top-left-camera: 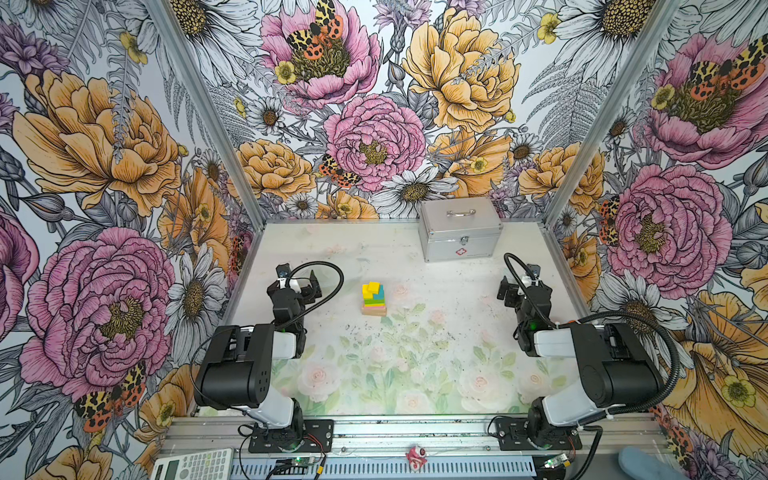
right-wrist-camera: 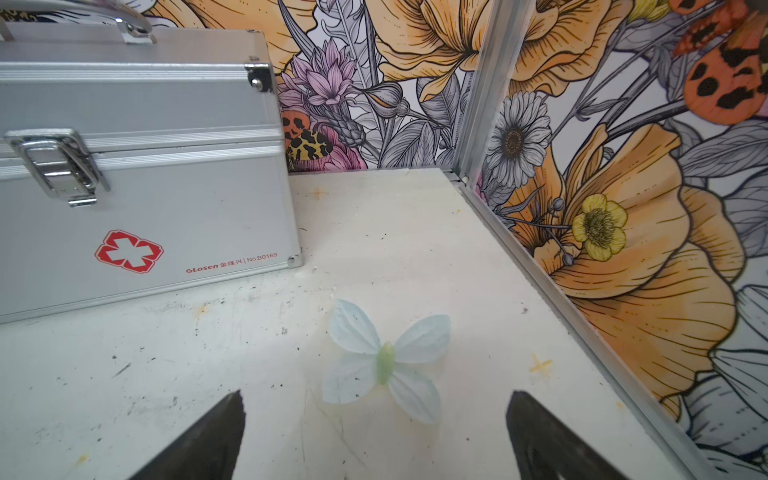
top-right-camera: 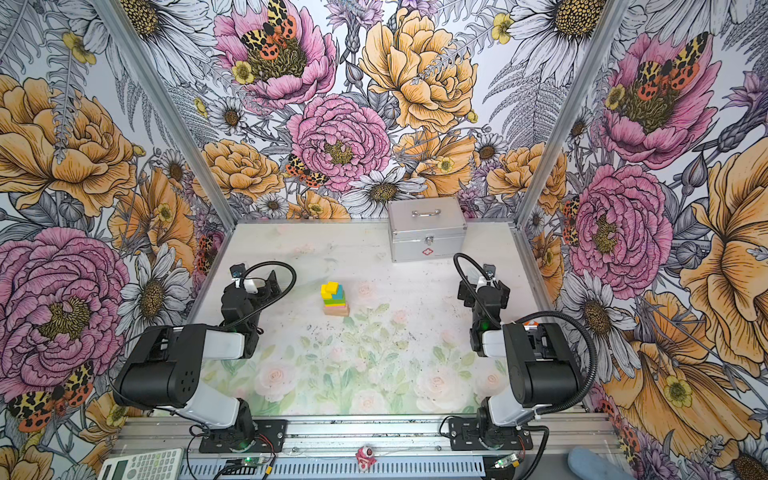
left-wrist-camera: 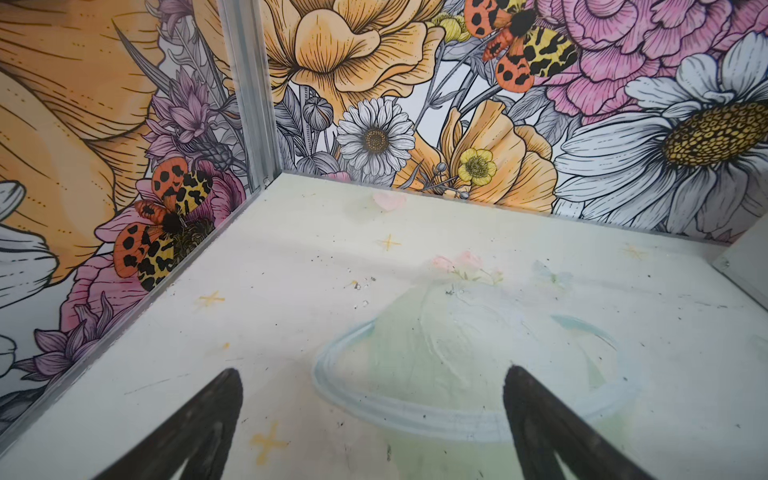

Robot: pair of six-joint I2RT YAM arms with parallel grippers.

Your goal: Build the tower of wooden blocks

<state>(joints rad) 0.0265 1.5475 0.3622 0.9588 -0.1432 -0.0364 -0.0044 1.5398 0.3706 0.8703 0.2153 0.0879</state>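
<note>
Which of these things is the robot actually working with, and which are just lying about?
Part of the job:
- wood block tower, already stacked

Just lying about:
- silver metal case, by the back wall
- calculator, near front edge
- small red-and-white trinket, near front edge

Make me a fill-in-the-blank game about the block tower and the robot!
1. In the tower, the layer right above the tan base is ____.
2. The silver metal case has a red ____ on its front.
3. The left tool and the right tool each hold nothing and stand wide ____.

Missing words: pink; cross; open.
</note>
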